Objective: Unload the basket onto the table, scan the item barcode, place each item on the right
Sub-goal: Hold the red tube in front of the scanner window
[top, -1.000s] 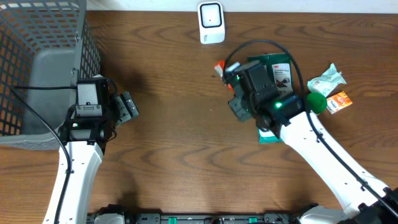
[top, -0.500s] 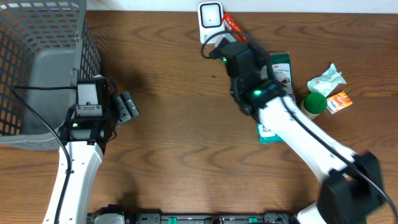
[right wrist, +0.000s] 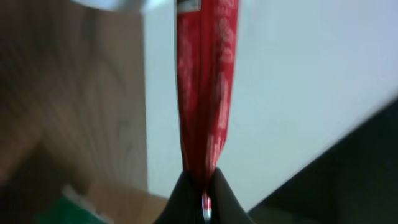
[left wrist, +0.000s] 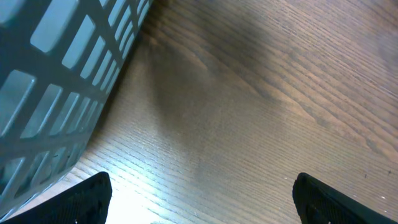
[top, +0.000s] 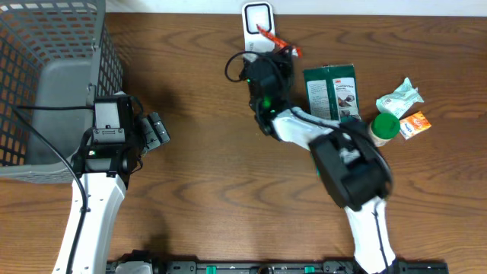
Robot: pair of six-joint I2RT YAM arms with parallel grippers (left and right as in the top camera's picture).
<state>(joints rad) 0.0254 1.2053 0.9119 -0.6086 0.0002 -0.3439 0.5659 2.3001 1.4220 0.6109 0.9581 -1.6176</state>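
The item is a thin red packet (top: 275,42), lifted off the table with its upper end just in front of the white scanner (top: 257,17) at the back edge. My right gripper (top: 272,56) is shut on the packet's lower end. In the right wrist view the red packet (right wrist: 205,81) stands edge-on, pinched between the black fingertips of the right gripper (right wrist: 202,194), against a blurred pale surface. My left gripper (top: 157,130) hangs open beside the basket, far from the packet. The left wrist view shows the left gripper (left wrist: 202,205) wide apart over bare wood.
A grey mesh basket (top: 46,76) fills the back left corner. Right of the scanner lie a green box (top: 332,87), a green-capped bottle (top: 386,125), a crumpled white packet (top: 398,95) and a small orange packet (top: 415,123).
My right arm has swung toward the back edge, carrying the red packet from beside the green box to the scanner. The left arm has stayed still.
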